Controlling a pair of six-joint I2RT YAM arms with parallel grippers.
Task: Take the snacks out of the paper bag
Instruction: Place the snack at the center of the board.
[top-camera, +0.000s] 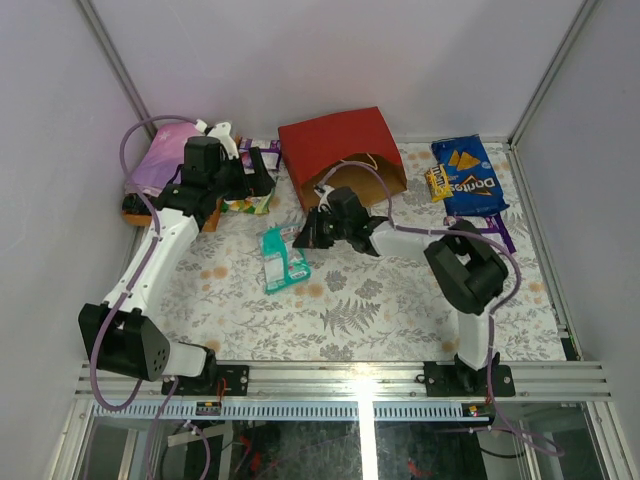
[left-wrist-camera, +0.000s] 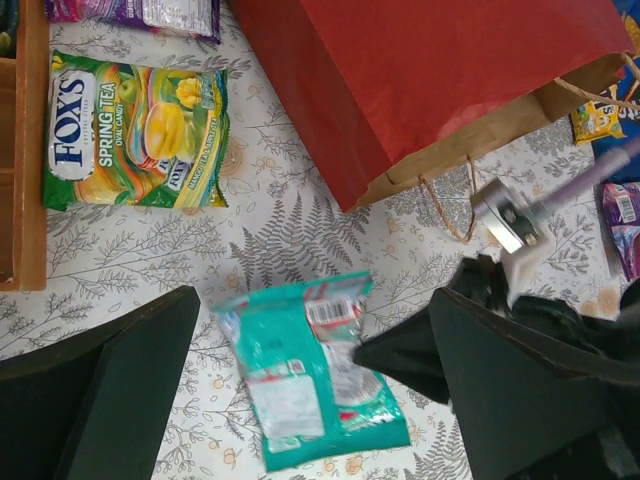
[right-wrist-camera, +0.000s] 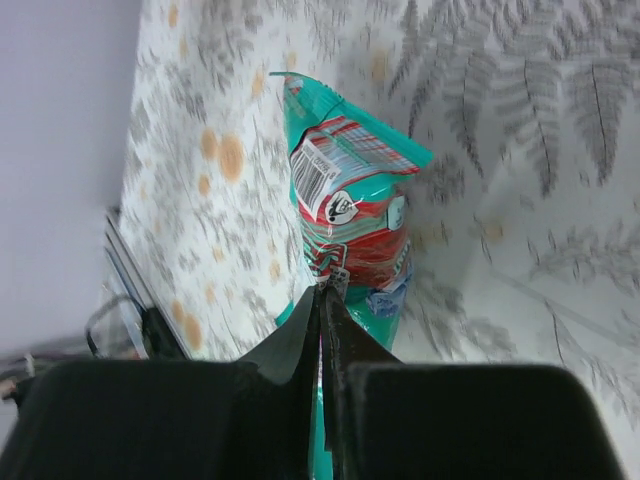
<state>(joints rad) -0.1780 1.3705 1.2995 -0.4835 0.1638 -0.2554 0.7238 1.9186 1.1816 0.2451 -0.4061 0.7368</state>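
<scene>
The red paper bag lies on its side at the back, its brown mouth and cord handles facing forward; it also shows in the left wrist view. My right gripper is shut on the edge of the teal pouch, just in front of the bag's mouth. The right wrist view shows the fingers pinched on the pouch. My left gripper is open and empty above the Fox's candy bag. In its view the pouch lies between its spread fingers.
A blue Doritos bag, a small yellow pack and a purple pack lie at the right. Another purple pack and the pink-purple cloth are at the back left. A wooden box stands beside the Fox's bag.
</scene>
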